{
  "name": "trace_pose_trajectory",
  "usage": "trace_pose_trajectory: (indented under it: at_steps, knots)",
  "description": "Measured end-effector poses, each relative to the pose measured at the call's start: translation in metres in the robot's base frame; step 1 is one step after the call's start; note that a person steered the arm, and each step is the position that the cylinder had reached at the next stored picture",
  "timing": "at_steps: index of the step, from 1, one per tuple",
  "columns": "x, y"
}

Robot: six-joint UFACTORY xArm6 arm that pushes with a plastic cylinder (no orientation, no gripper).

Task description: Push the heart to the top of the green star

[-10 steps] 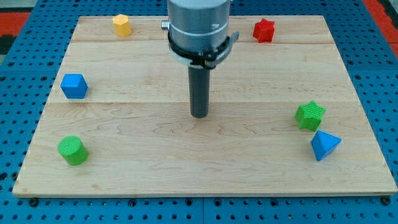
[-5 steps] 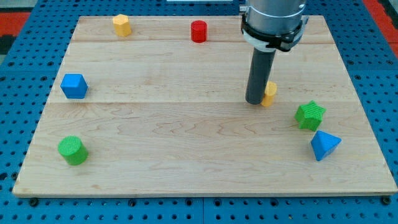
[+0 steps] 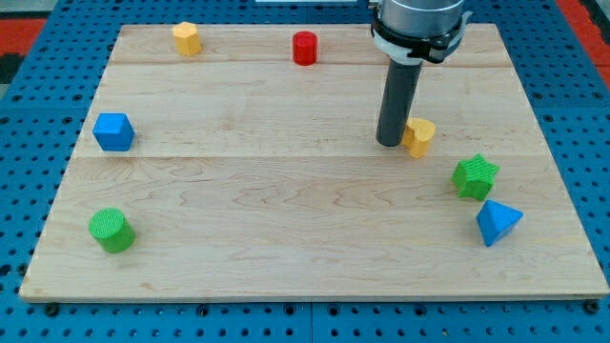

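The yellow heart (image 3: 418,136) lies on the wooden board right of centre. The green star (image 3: 475,176) sits below and to the right of it, a short gap away. My tip (image 3: 389,143) rests on the board just left of the heart, touching or nearly touching its left side. The rod rises from there to the arm at the view's top.
A blue triangular block (image 3: 497,222) lies just below the green star. A red cylinder (image 3: 304,48) and a yellow hexagonal block (image 3: 187,38) sit near the top edge. A blue cube (image 3: 113,131) and a green cylinder (image 3: 111,230) are at the left.
My tip moved from the board's centre to the right, reaching the heart. In the last half second the heart has shifted slightly right and is more exposed beside the rod.
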State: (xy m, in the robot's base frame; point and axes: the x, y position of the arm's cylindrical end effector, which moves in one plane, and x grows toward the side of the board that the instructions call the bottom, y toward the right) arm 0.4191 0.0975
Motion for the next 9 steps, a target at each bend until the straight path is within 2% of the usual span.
trace_pose_trajectory:
  at_steps: [2,4,6,7,9]
  knots:
    - [0.006,0.046]
    - [0.001,0.044]
    - [-0.015,0.06]
    - [-0.038,0.06]
    - [0.009,0.095]
